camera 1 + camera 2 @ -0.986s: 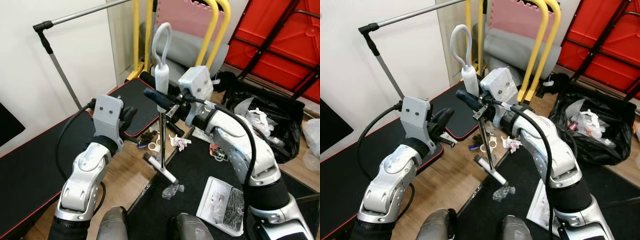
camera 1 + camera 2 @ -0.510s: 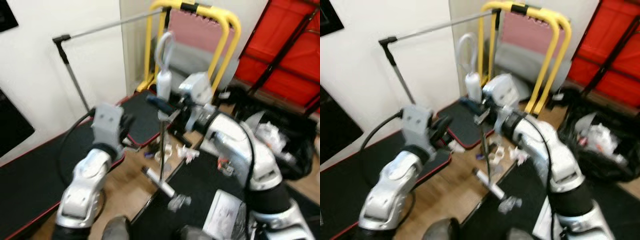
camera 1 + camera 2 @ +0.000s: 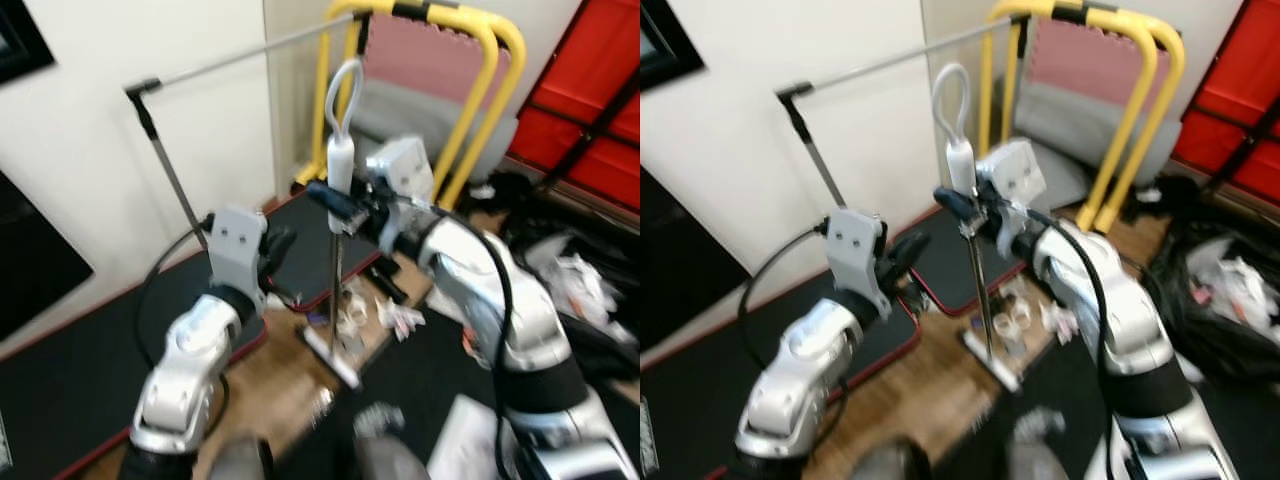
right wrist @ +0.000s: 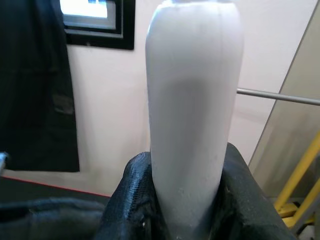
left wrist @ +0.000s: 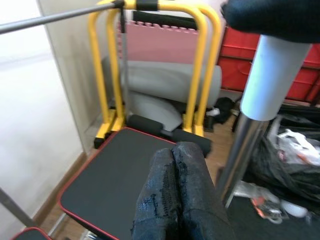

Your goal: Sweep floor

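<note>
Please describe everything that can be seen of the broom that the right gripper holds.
The broom with a white plastic grip and thin silver metal pole stands nearly upright. Its grip ends in a white hanging loop at the top. The right gripper is shut around the lower end of the white grip. The narrow pale head rests on the wooden floor, beside small scraps of litter. The left gripper, shut, does not touch it.

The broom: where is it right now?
In the eye views the broom stands upright at centre, its white grip held in the right tool, its foot on the wood floor beside the red-edged black mat.
</note>
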`<state>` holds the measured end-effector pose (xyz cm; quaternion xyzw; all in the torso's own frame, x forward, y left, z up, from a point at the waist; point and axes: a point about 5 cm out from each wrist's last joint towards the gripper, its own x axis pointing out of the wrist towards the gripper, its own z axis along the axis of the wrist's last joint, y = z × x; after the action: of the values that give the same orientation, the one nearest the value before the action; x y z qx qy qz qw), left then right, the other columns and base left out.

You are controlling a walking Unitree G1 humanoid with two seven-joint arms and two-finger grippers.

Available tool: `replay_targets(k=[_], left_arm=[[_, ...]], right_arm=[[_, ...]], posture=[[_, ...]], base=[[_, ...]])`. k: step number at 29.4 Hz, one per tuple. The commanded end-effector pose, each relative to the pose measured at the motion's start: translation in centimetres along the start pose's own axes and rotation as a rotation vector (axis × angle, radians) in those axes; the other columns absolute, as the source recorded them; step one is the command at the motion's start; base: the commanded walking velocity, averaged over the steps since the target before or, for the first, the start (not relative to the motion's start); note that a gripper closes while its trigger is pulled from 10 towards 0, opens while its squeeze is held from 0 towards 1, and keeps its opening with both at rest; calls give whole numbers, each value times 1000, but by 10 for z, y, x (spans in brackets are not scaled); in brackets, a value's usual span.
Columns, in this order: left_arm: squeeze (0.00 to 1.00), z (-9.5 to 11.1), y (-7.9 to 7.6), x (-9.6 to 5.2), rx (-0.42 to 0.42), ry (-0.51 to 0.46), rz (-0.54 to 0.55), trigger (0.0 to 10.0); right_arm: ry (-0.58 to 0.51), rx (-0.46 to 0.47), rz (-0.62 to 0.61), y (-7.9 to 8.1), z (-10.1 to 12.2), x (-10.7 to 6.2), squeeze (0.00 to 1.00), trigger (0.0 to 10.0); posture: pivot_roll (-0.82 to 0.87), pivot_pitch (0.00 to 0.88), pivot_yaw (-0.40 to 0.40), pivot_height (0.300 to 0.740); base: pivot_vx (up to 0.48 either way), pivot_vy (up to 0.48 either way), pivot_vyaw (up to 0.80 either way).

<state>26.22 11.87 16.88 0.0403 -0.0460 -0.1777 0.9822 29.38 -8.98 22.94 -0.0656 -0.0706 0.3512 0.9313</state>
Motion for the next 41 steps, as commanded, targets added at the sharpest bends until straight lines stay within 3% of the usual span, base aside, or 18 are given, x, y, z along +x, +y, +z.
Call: replay_targets(k=[1,7,9,12,16,24,28,29,30,32,36,41], left_arm=[[0,-4,2,-3,1,19,7,10000],[0,-6,1,-4,-1,28,8,10000],[0,-8,0,-5,-5,37,8,10000],[0,-9,0,-6,-8,43,8,10000],[0,-9,0,-6,-10,45,7,10000],[0,-9,-1,-8,-14,52,-2,10000],[0,-9,-1,-9,-13,56,-11,10000],[0,-9,-2,-10,-13,57,-14,10000],[0,-9,-2,-10,-13,57,-14,10000],[0,-8,-2,-11,-14,59,-17,10000],[0,-8,-2,-12,-14,61,-18,10000],[0,-6,-4,-15,-25,66,-22,10000]], right_arm=[[-13,-17,-1,2,4,0,0,10000],[-54,19,105,14,9,-1,0,10000],[-51,32,245,33,8,-4,0,10000],[-37,43,304,41,6,-6,0,10000],[-35,50,300,41,6,-5,0,10000],[-20,47,200,32,2,3,0,10000],[4,22,57,19,0,11,0,10000],[31,16,-29,9,-3,15,0,10000],[31,16,-29,9,-3,15,0,10000],[97,4,-140,-5,-11,16,0,10000],[113,-5,-168,-8,-12,15,0,10000],[83,-2,-325,-25,-5,17,0,10000]], posture=[[-88,149,-127,740],[-90,159,-126,740],[-89,163,-126,740],[-89,164,-126,740],[-87,168,-125,740],[-82,176,-120,740],[-79,183,-118,740],[-78,185,-119,740],[-78,185,-119,740],[-75,191,-119,740],[-74,195,-121,740],[-72,214,-123,740]], base=[[251,0,0],[0,0,0],[0,0,800],[0,0,800],[0,0,800],[0,0,800],[0,0,400],[0,0,0],[0,0,0],[0,0,0],[0,0,0],[0,0,0]])
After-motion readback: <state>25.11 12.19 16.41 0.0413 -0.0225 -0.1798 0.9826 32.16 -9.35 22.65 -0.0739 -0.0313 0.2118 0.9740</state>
